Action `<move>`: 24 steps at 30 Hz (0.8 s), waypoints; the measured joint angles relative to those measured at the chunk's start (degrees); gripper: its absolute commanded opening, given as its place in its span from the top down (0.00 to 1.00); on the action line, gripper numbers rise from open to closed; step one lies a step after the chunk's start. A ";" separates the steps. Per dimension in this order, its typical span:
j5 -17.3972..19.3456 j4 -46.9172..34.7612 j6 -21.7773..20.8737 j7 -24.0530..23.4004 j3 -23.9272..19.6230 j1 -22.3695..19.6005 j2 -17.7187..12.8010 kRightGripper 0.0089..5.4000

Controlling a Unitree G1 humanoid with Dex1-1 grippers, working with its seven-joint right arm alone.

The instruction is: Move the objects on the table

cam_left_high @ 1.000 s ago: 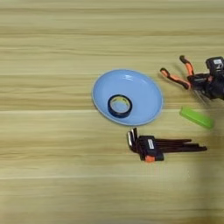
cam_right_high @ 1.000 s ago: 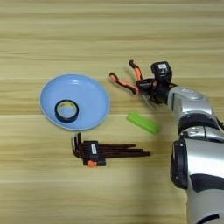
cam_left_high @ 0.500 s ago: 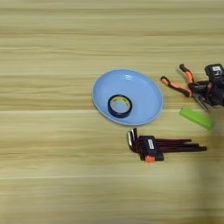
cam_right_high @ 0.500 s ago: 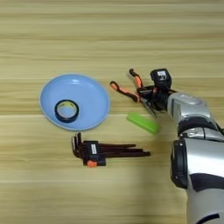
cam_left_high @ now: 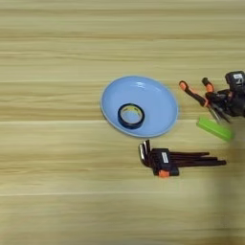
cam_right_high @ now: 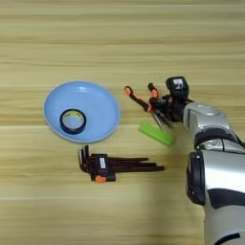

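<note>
The right gripper (cam_right_high: 161,106) appears to be letting go of the head end of the orange-and-black-handled pliers (cam_right_high: 143,103), though the contact is partly hidden; these lie right of the blue plate (cam_right_high: 100,93), just above the green block (cam_right_high: 156,134). The black tape roll (cam_right_high: 72,120) sits in the plate, and the hex key set (cam_right_high: 117,165) lies below it. To do this step well, the fingers should open fully before lifting clear of the pliers; no legible writing appears anywhere.

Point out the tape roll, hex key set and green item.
tape roll (cam_left_high: 131,116), left eye view, on its black ring.
hex key set (cam_right_high: 102,164), right eye view, on its holder.
green item (cam_right_high: 156,134), right eye view, mid-body.
</note>
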 measured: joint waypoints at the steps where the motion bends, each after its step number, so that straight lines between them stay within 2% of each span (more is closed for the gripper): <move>1: 0.00 0.00 -0.03 -0.09 0.00 0.00 0.00 0.53; 9: 0.00 -0.39 -1.99 -2.43 -0.14 -1.63 0.02 0.32; 10: 0.00 -0.49 -2.12 -2.58 -0.14 -1.89 0.03 0.27; 14: 0.09 -2.66 -3.14 -1.73 -0.12 -2.51 0.03 0.18; 18: 0.59 -8.07 -4.04 0.96 0.02 -2.64 0.74 0.04; 20: 0.79 -10.94 -4.00 1.88 0.32 -2.59 1.22 0.00; 24: 2.18 -21.92 -1.95 4.61 0.87 0.00 3.08 0.00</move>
